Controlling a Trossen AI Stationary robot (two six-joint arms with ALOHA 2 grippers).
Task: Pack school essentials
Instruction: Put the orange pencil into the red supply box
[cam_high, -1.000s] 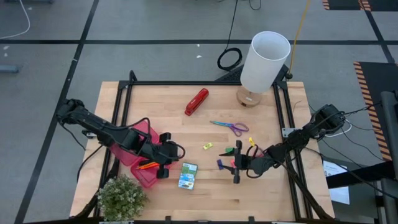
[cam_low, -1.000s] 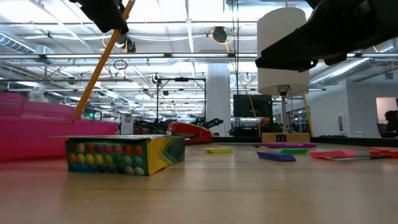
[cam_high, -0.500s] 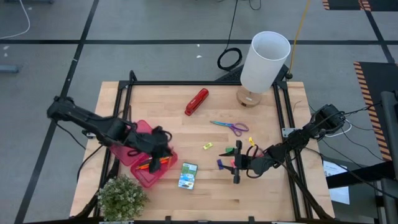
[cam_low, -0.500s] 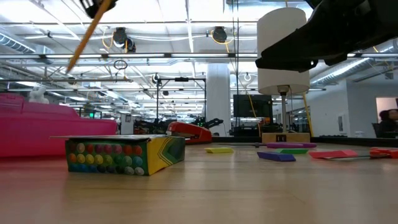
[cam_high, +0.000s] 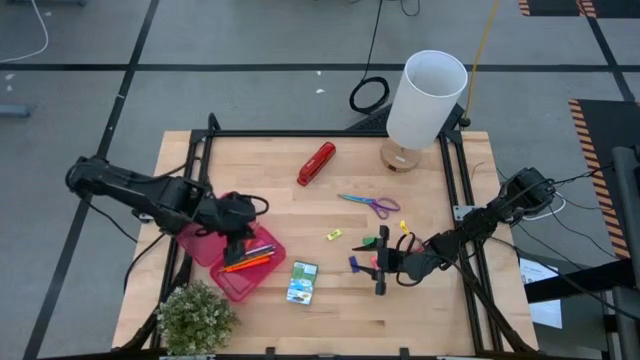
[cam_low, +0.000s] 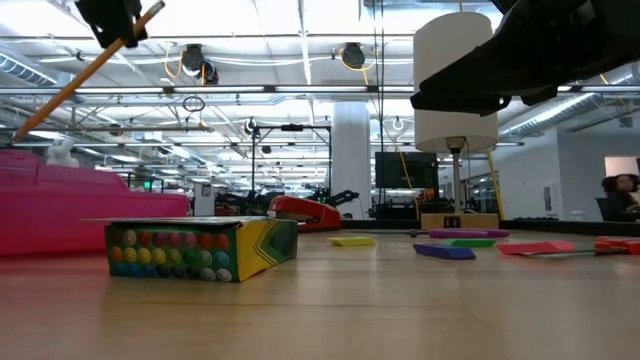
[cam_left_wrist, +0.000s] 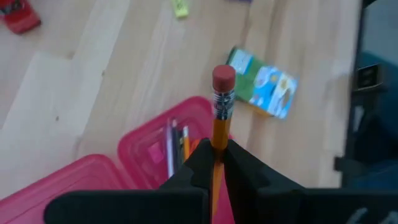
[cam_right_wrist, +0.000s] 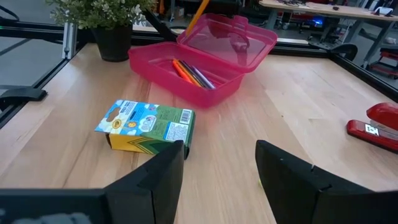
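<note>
- Left claw (cam_left_wrist: 214, 152) is pinched tight on a pencil (cam_left_wrist: 219, 112), eraser end up, hanging over the open pink case (cam_high: 235, 262) near the surface's front-left corner.
- Biggest risk as I see it: the pencil sits tilted in the low view, so if it's let go at that angle it could hit the case rim and roll out onto the wood, or end up on the lid half instead of the tray.
- The case already holds some orange pens (cam_right_wrist: 184, 70) and what looks like a purple one; can't count them exactly.
- Crayon box (cam_high: 302, 282) lies just beside the case, toward the front edge, not packed yet.
- Right claw (cam_right_wrist: 217, 165) waits with fingers half open and empty among the erasers (cam_high: 355, 262) on the right side; scissors (cam_high: 370, 204) lie mid-surface.
</note>
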